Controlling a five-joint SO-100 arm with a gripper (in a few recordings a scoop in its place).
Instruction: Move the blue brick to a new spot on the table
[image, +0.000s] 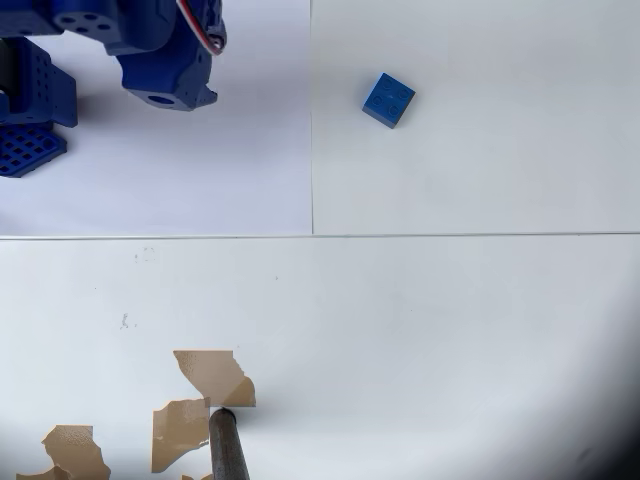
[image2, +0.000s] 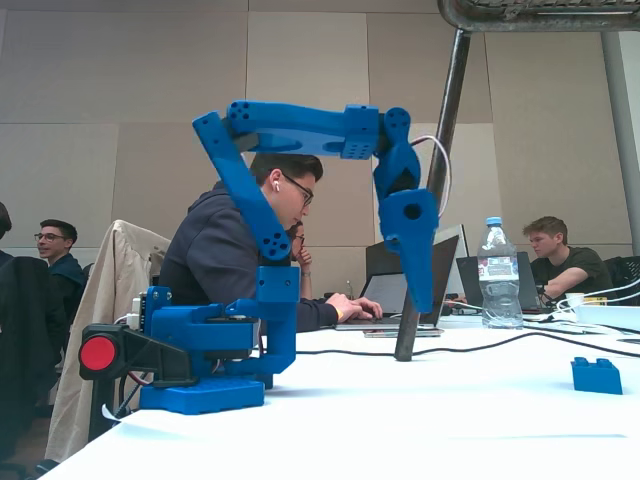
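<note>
Clearly the task is at its closing step: the blue brick (image: 388, 99) sits released on the white table (image: 450, 320), well apart from the gripper (image2: 420, 290), which hangs point-down high above the surface in the fixed view. Whether the fingers are parted or closed I cannot tell, since from the side they read as one tapering blue blade; they hold nothing visible. In the fixed view the brick (image2: 596, 375) lies well to the right of the fingertips and far below them; in the overhead view the gripper (image: 165, 95) is at upper left and the brick to its right, beyond the vertical table seam.

The next move, as I judge it, calls for folding the arm back to the left, leaving the brick where it lies.

The brick is small, square, hard glossy plastic with round studs on top, turned slightly askew. The arm is matte printed plastic. The table is smooth, with brown chipped patches (image: 215, 375) near the bottom of the overhead view.
</note>
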